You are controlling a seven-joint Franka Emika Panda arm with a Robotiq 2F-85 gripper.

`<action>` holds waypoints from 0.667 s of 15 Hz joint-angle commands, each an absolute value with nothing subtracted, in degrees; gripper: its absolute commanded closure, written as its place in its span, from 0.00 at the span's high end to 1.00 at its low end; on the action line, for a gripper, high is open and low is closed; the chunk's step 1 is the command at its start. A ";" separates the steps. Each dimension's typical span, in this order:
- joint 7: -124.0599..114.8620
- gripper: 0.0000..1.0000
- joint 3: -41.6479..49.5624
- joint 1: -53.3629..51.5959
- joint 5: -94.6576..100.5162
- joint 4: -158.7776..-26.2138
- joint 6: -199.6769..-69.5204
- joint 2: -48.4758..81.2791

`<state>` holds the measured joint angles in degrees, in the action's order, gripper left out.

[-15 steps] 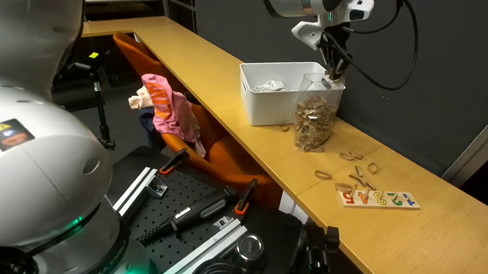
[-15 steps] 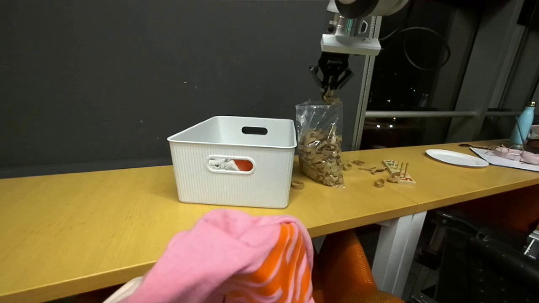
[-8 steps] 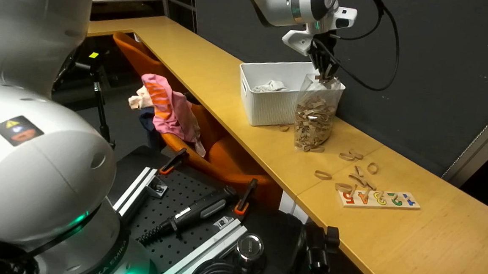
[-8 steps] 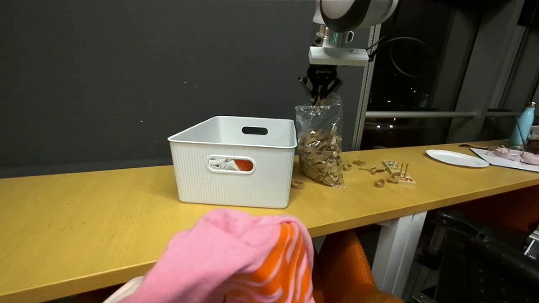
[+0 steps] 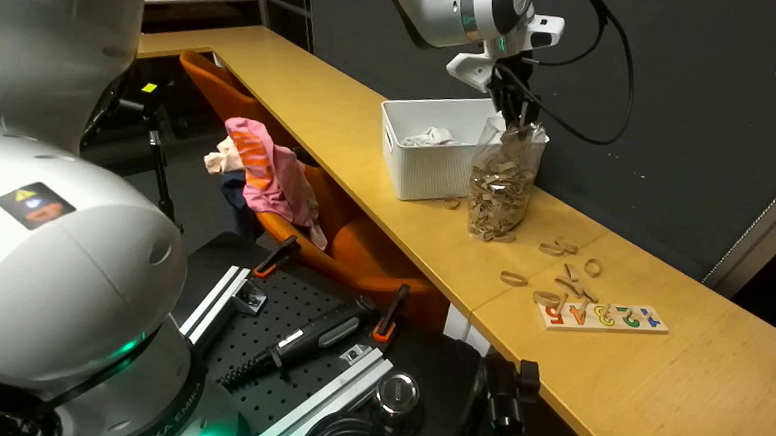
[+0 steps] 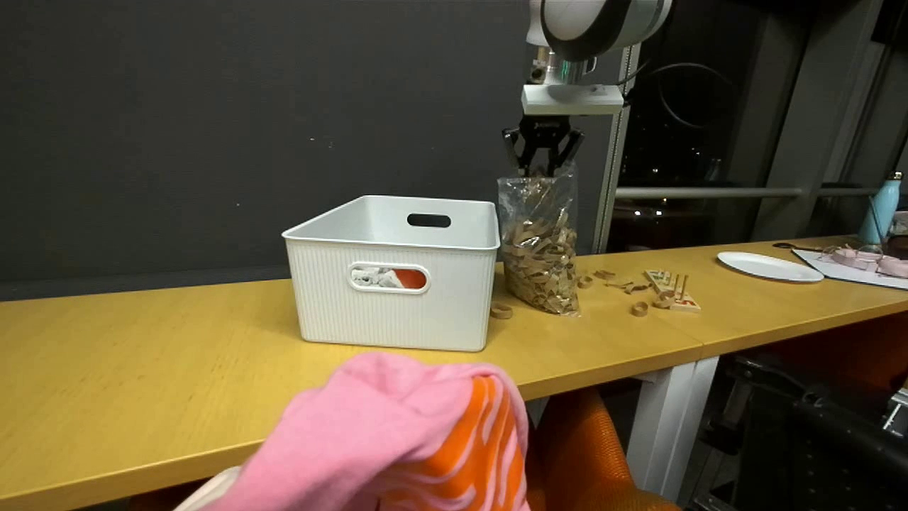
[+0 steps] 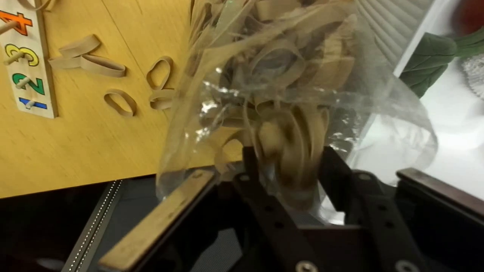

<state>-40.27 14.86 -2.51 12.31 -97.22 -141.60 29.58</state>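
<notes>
Bands [image 6: 540, 264] in bag [image 6: 512, 200] beside bin [image 6: 394, 316] on table [image 6: 177, 362]

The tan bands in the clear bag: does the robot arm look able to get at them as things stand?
Probably yes: the gripper points down, jaws apart, at the mouth of the bag, with bands below; loose plastic might snag the fingertips.

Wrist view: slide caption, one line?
End effector, fingers parted, blurred tan bands between them, at the mouth of a clear bag; numbered peg board on the table.
</notes>
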 commanded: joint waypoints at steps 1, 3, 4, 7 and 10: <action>-42.19 0.78 16.14 -4.13 14.68 -99.51 -142.12 27.28; -42.56 0.91 16.19 -4.46 15.33 -100.31 -142.54 26.19; -42.84 0.99 16.22 -4.75 15.83 -101.25 -142.83 24.95; -45.07 1.00 16.93 -5.69 18.70 -105.13 -143.81 20.09; -48.85 1.00 18.54 -5.17 23.96 -110.55 -145.83 13.65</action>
<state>-45.18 16.26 -4.67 19.00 -103.04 -143.25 21.48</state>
